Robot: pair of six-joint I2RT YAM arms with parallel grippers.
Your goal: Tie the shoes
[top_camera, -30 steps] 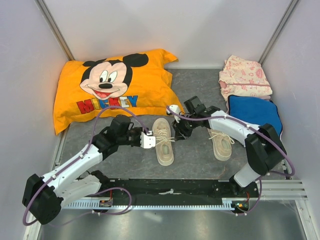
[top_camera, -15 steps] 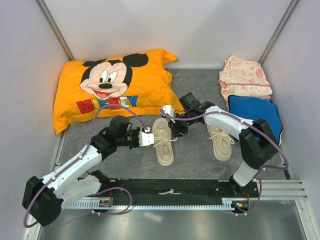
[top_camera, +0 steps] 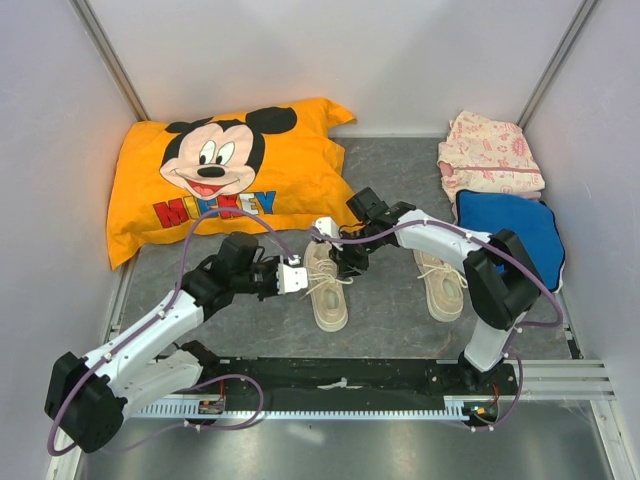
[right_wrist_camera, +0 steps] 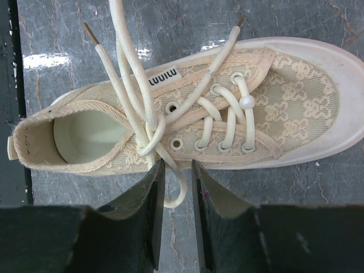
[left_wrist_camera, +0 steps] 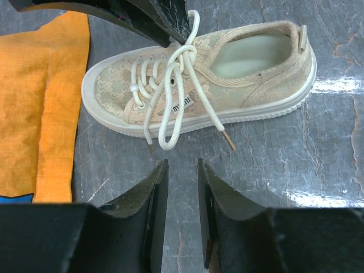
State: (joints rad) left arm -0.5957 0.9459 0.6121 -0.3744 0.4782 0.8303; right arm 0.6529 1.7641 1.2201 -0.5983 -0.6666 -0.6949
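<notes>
Lying midway on the grey tabletop (top_camera: 390, 310), the left cream-beige woven sneaker (top_camera: 327, 290) is being tied. The narrow right claw (right_wrist_camera: 176, 166) is straddling its white lace loop (right_wrist_camera: 172, 198), probably for tightening; pinched or not, I cannot tell. The left claw (left_wrist_camera: 182, 165) is hovering narrow and empty nearby.

The shoe (right_wrist_camera: 296, 96) is cream-beige with a woven checked pattern, a pale sole and white laces (right_wrist_camera: 149, 136) tipped brown. My fingers (right_wrist_camera: 136, 227) are black. The table (top_camera: 390, 320) is marbled grey. The pillow (top_camera: 290, 170) is orange with a black-eared cartoon mouse face and red, yellow and blue letters. A cushion (top_camera: 505, 225) is plain blue, and a cloth (top_camera: 490, 155) is cream with pink print.
</notes>
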